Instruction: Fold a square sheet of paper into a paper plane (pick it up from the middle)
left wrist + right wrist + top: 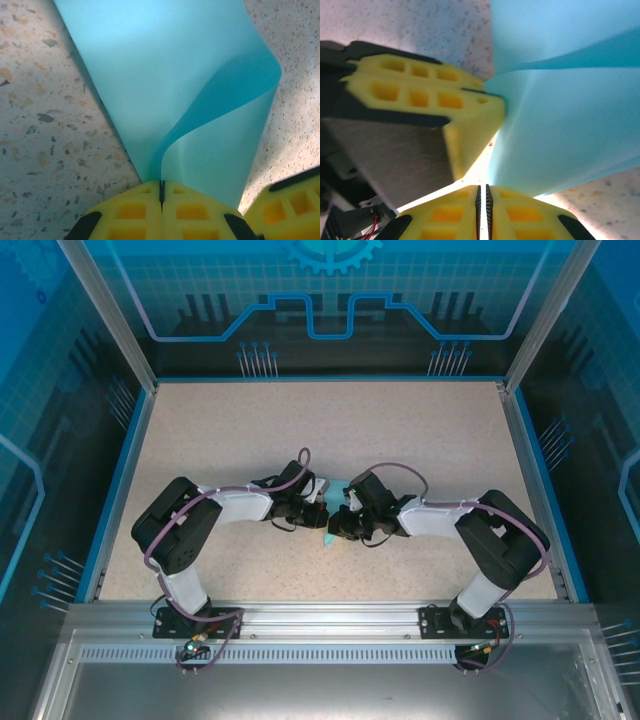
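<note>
At the middle of the speckled beige desk [250,440], the thin, plain cyan-blue square sheet of paper [328,535] sits between the two black arms, whose tips meet over it; little slips of blue peek out at about 12 and 6 o'clock from where they meet. The left claw [320,505] reaches in from the sheet's 9 o'clock side and the right claw [338,520] from its 3 o'clock side, the two close together. In the left wrist view, the left claw [161,186] has its yellow fingers pressed fully together on an edge of the sheet [165,75], which rises from the pinch, spreads toward 12 o'clock and curls over in a soft loop at 2 o'clock; a yellow finger of the right claw [287,202] shows at 4 o'clock, just beside the paper. In the right wrist view, the right claw [482,189] has its fingers drawn almost together, with only a thin dark slit between them; whether any paper is caught there I cannot tell. The sheet [560,125] billows at 2 o'clock, and the left claw's fingers [425,92] grip it from 9 o'clock.
</note>
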`<move>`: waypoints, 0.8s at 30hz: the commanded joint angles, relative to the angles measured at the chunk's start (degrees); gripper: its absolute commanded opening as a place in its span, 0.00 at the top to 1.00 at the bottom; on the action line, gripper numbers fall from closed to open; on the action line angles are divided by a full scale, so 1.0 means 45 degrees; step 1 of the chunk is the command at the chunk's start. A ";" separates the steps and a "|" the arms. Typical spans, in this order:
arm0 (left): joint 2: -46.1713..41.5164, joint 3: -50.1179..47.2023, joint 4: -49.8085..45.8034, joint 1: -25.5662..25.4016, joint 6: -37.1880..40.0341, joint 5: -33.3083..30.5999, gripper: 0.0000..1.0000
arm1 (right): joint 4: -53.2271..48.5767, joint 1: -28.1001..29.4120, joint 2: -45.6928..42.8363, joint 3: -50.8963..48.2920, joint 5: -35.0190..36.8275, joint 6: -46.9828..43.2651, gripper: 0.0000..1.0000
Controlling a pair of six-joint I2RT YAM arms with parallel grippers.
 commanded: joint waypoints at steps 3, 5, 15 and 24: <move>0.0422 0.0090 -0.0436 0.0071 0.0279 0.0312 1.00 | -0.0376 0.0142 -0.0375 -0.0159 0.0553 0.0083 0.87; 0.0376 0.0186 -0.0529 0.0081 0.0341 0.0294 1.00 | -0.0465 -0.0123 -0.0623 -0.0251 0.0843 0.0095 0.87; 0.0470 0.0174 -0.0573 0.0068 0.0378 0.0327 1.00 | -0.2710 -0.2415 -0.0332 0.1762 0.1398 -0.1771 0.85; 0.0372 0.0145 -0.0580 0.0080 0.0369 0.0295 1.00 | -0.5168 -0.2793 0.2401 0.4617 0.1969 -0.3456 0.85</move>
